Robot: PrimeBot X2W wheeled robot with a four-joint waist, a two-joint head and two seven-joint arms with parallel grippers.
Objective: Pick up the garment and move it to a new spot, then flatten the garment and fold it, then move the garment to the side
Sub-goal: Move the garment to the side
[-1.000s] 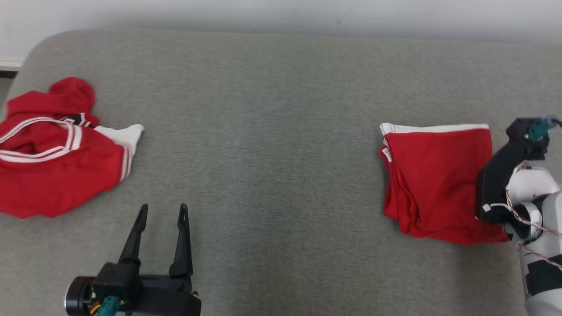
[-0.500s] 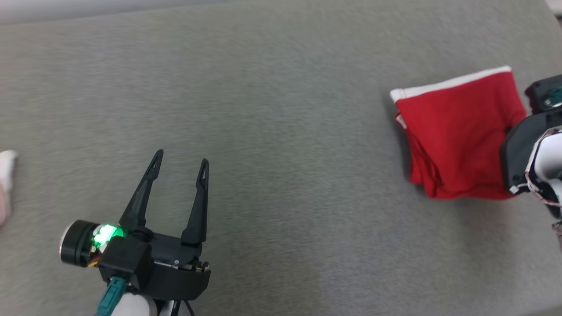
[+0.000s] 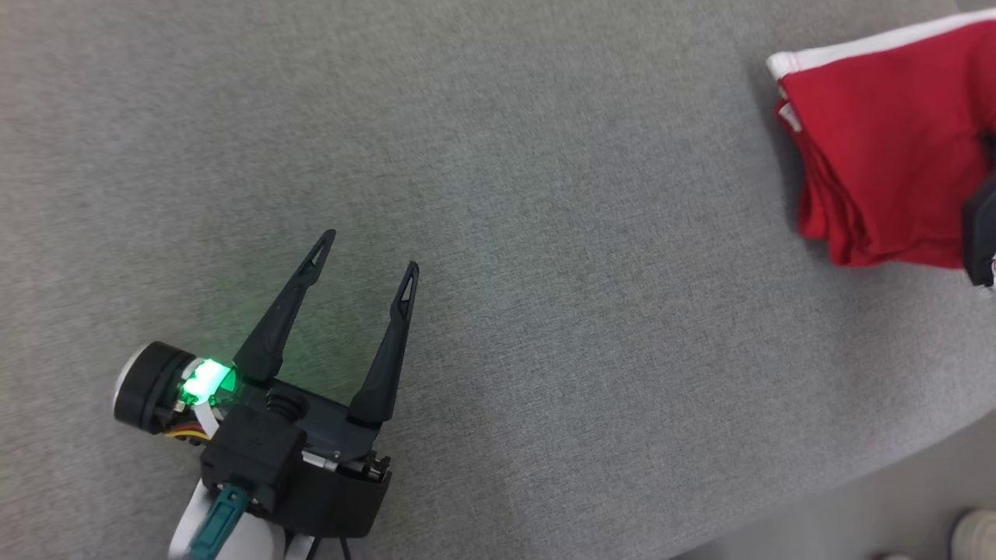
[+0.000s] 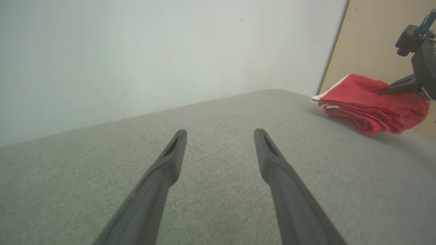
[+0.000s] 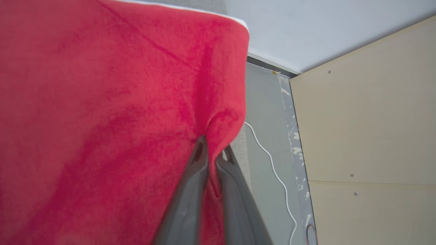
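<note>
Pinching one folded garment (image 5: 102, 119), right claw (image 5: 214, 145)

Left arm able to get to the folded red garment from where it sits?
Probably yes, with a long reach: bare grey cushion lies between the open left gripper and the garment. The right gripper pinches its far edge.

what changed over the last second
Mainly the head camera swung, shifting the whole picture, so the folded red garment now sits at the upper right. Whether it slid across the grey tabletop cannot be told. Unchanged: right gripper shut on the garment's edge, left gripper open and empty above the tabletop.
</note>
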